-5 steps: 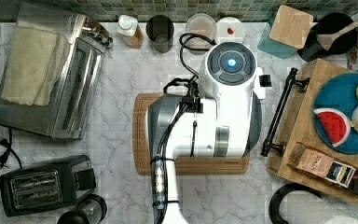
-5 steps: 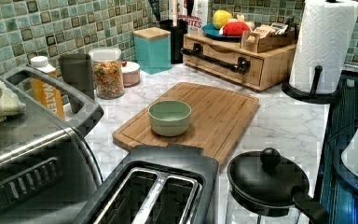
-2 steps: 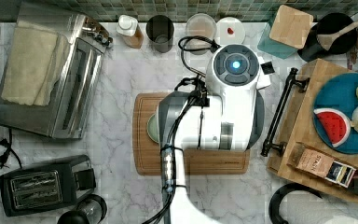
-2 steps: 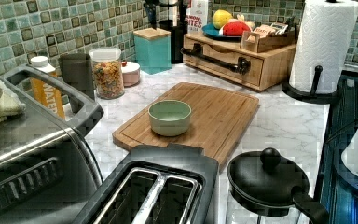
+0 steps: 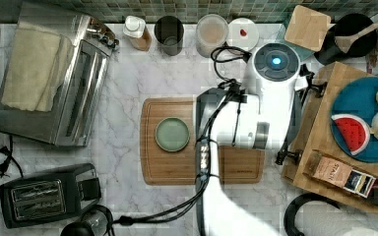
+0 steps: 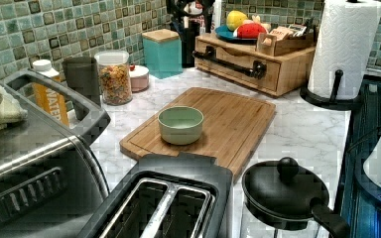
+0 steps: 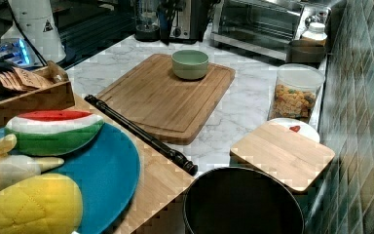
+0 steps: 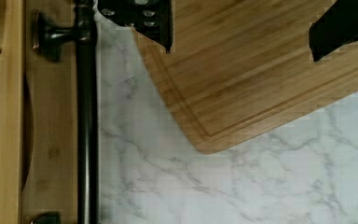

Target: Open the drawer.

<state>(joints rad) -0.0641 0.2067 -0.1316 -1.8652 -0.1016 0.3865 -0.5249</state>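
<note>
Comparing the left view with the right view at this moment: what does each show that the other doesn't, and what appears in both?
Left view alone: the white paper towel roll on its black stand, the black-lidded French press, and the bamboo drawer's front face, shut flush.

Right view alone: the striped watermelon slice toy seen close on the blue round plate, and the empty black round pot.

Both: the pale green ceramic bowl on the grooved wooden cutting board, the long black metal bar handle, and the clear cereal jar.

White marble countertop (image 5: pixel 123 83) (grey-veined); green mosaic tile backsplash (image 6: pixel 25 34) behind; even light.
</note>
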